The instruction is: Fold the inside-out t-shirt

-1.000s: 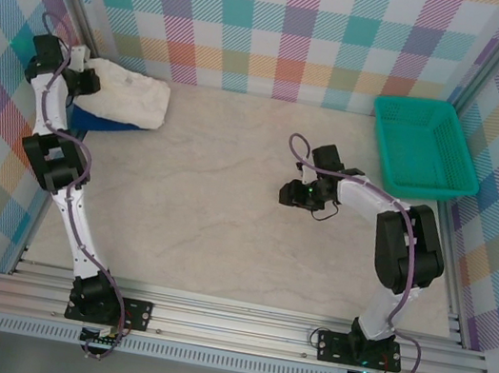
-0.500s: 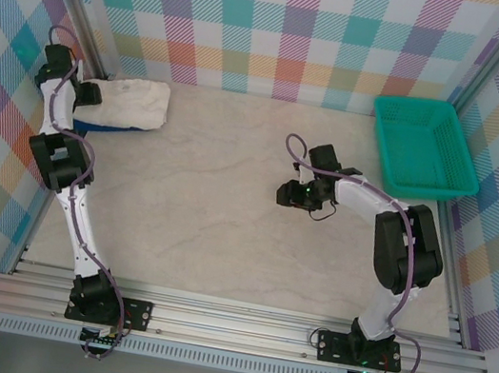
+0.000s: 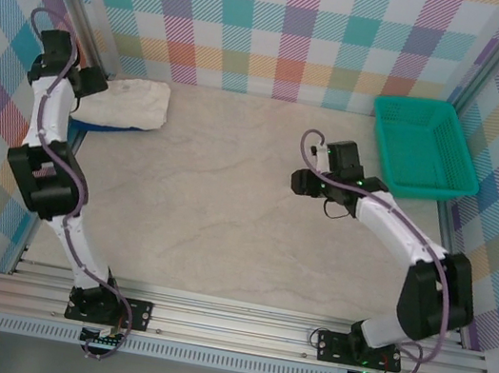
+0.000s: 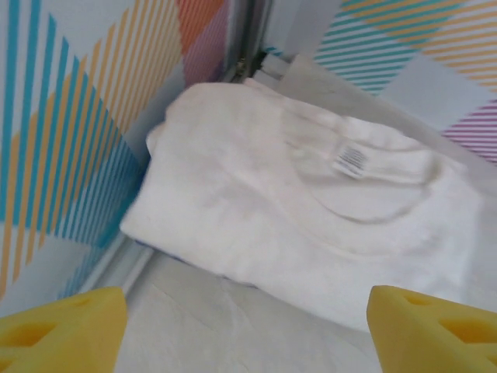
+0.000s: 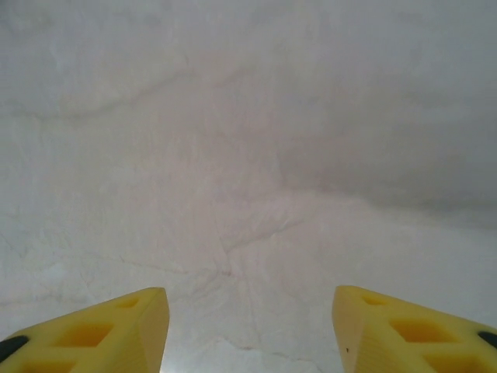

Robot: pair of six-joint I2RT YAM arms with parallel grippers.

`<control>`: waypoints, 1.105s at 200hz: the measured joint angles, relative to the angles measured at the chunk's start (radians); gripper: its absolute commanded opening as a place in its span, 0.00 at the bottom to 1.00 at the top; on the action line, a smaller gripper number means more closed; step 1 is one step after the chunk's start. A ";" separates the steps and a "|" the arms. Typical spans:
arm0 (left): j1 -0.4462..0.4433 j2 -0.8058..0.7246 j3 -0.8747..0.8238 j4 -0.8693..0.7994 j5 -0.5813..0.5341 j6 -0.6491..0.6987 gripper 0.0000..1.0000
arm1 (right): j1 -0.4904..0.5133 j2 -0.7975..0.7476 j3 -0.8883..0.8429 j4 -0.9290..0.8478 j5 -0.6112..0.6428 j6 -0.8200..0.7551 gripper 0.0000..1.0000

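The folded white t-shirt [image 3: 134, 103] is lying on a blue cloth [image 3: 96, 126], right across the table [image 3: 227, 202] from the green basket [image 3: 382, 133]. The left gripper [image 3: 92, 83] is hovering at the shirt's end farthest from the basket, fingers spread and gripping nothing. The right gripper [image 3: 301, 181] is hanging spread over bare table near the basket.

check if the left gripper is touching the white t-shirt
No. In the left wrist view one fingertip of the open left gripper overlaps the t-shirt edge, but the gripper is well above it.
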 measured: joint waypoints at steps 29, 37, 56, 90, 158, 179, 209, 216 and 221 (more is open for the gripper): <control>-0.056 -0.316 -0.378 0.173 0.032 -0.114 0.89 | 0.000 -0.114 -0.074 0.059 0.138 -0.019 0.90; -0.075 -0.400 -0.482 0.234 0.045 -0.145 0.93 | 0.000 -0.135 -0.095 0.068 0.179 -0.021 0.96; -0.114 -0.587 -0.713 0.364 0.051 -0.218 0.98 | 0.000 -0.157 -0.130 0.071 0.288 -0.025 1.00; -0.226 -0.806 -1.015 0.509 -0.037 -0.270 1.00 | -0.006 -0.157 -0.172 0.091 0.475 -0.029 1.00; -0.367 -0.735 -1.346 0.785 -0.275 -0.127 1.00 | -0.111 -0.139 -0.497 0.442 0.552 -0.173 1.00; -0.392 -0.627 -1.422 0.956 -0.259 -0.072 1.00 | -0.161 -0.117 -0.555 0.576 0.520 -0.199 1.00; -0.406 -0.533 -1.448 1.094 -0.217 -0.019 1.00 | -0.234 -0.098 -0.639 0.764 0.432 -0.210 1.00; -0.407 -0.532 -1.448 1.120 -0.216 -0.010 1.00 | -0.246 -0.098 -0.661 0.813 0.411 -0.218 1.00; -0.407 -0.532 -1.449 1.145 -0.216 -0.001 1.00 | -0.251 -0.098 -0.674 0.844 0.393 -0.226 1.00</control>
